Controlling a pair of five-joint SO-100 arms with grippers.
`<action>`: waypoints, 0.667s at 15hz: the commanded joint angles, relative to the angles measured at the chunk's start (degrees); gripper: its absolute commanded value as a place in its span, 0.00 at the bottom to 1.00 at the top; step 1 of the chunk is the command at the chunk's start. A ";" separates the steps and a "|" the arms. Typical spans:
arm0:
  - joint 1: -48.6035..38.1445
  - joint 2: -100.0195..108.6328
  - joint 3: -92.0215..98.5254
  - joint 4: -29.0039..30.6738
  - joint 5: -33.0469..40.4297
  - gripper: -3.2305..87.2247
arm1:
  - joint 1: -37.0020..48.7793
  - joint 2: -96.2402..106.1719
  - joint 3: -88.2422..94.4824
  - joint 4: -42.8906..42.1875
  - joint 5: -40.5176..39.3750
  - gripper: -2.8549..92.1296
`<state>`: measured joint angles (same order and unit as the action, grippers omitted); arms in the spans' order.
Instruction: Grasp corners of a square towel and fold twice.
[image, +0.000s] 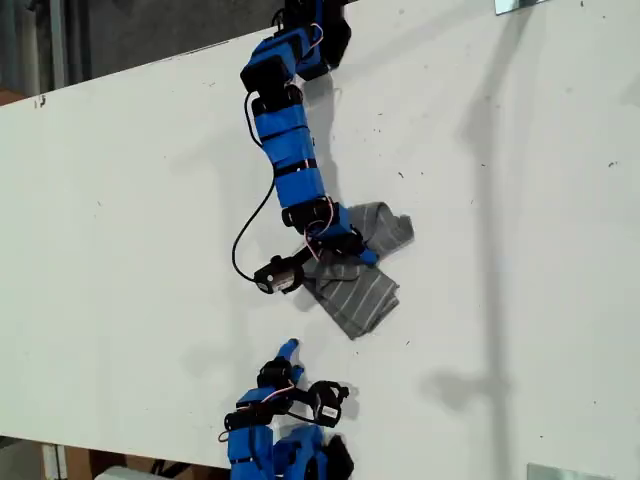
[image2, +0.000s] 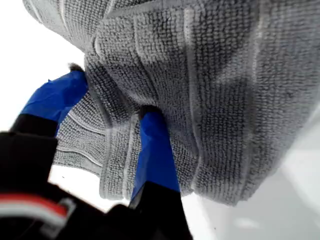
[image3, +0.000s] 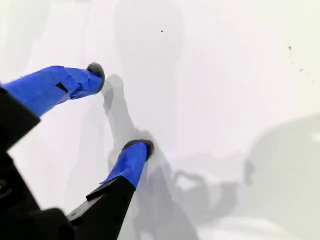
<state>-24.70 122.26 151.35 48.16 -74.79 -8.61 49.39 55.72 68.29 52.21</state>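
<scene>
My first tool (image2: 112, 95) pinches a bunched fold of the soft grey white-striped towel (image: 362, 275), which lies crumpled mid-counter (image: 520, 300), likely to drag a corner over. At six o'clock in the exterior view, my second tool (image3: 122, 107) hangs spread, empty.

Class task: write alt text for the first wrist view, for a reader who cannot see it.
Close-up of my first hand pinching a bunched grey towel with thin white stripes between its blue fingers. The cloth fills most of the picture, above a white table.
</scene>
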 joint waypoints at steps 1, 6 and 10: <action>-0.70 0.18 -1.23 -0.35 -0.09 0.32 | -0.26 1.85 -0.62 2.90 1.41 0.30; -0.70 0.18 -1.23 -0.35 -0.18 0.32 | 0.62 2.29 0.70 10.55 6.42 0.29; -0.70 0.18 -1.23 -0.35 -0.18 0.32 | 5.01 3.25 3.69 13.89 6.50 0.29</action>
<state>-24.70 122.26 151.35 48.16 -74.79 -5.89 49.66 58.45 81.47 58.10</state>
